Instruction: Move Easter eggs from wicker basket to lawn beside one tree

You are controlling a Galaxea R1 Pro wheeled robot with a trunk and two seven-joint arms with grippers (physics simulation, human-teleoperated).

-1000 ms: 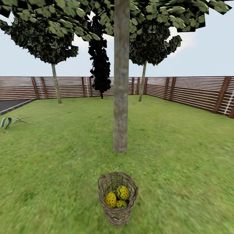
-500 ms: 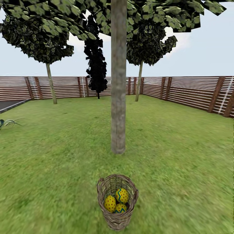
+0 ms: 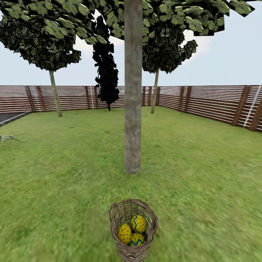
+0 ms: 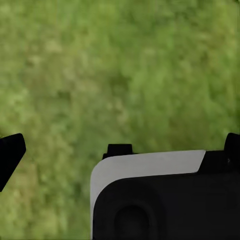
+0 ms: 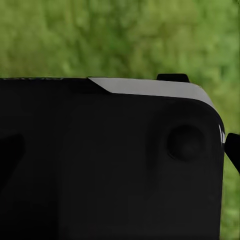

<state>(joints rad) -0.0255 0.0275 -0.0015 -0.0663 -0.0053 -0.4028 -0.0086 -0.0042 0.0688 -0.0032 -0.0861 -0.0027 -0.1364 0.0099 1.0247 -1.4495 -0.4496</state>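
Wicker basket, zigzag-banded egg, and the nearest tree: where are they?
wicker basket [image 3: 150,225]: head view, right woven wall.
zigzag-banded egg [image 3: 138,223]: head view, its blue band.
nearest tree [image 3: 133,109]: head view, mid-trunk.

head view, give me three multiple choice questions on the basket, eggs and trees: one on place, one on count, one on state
1. Where does the wicker basket stand relative to the nearest tree?
A. on the lawn in front of its trunk, closer to the camera
B. behind the trunk, by the fence
C. hanging from a branch

2. How many Easter eggs show in the basket?
A. one
B. three
C. five

3. What state is the basket in?
A. tipped over, eggs spilled on the grass
B. upright and holding the eggs
C. upright and bare inside

Answers:
1. A, the basket sits on the lawn below the trunk's base in the picture, apart from it.
2. B, two dotted eggs and one with a blue zigzag band are visible.
3. B, its open rim faces up with the eggs inside.
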